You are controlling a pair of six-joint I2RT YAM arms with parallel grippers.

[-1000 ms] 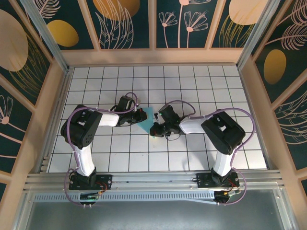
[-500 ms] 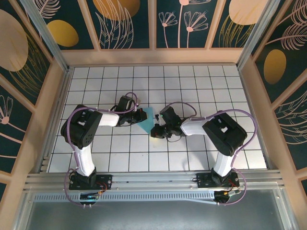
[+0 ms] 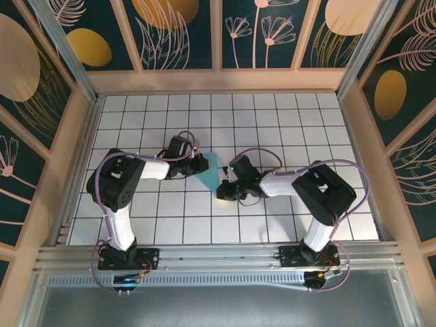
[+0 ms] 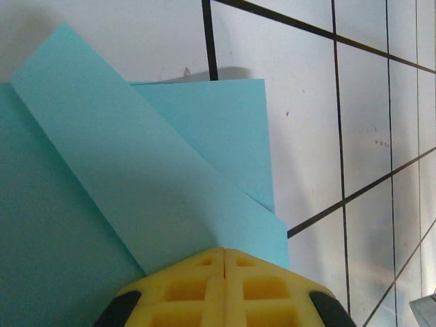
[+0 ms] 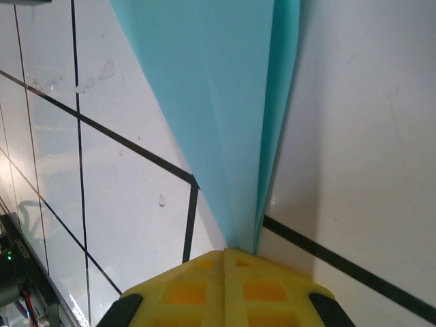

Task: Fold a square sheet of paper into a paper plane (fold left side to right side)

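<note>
The teal-blue sheet of paper (image 3: 210,171) lies folded on the white grid table between the two arms, tapering to a point toward the near side. In the left wrist view its layered flaps (image 4: 157,170) spread out ahead of my left gripper (image 4: 225,253), whose yellow tips are shut and rest on the paper's edge. The same gripper (image 3: 201,164) sits at the paper's left side in the top view. My right gripper (image 5: 225,253) is shut too, its tips meeting the narrow pointed end of the paper (image 5: 225,122). From above, it (image 3: 223,191) is at the paper's near tip.
The white tiled table (image 3: 272,122) with black grid lines is ringed by wooden walls (image 3: 78,136). Both arms bend inward toward the middle, with purple cables looping over them. An aluminium rail (image 3: 218,255) runs along the near edge.
The right gripper has slid a little toward the near edge along the paper to its pointed end, and its elbow has shifted right. The left arm and the paper have stayed put.
</note>
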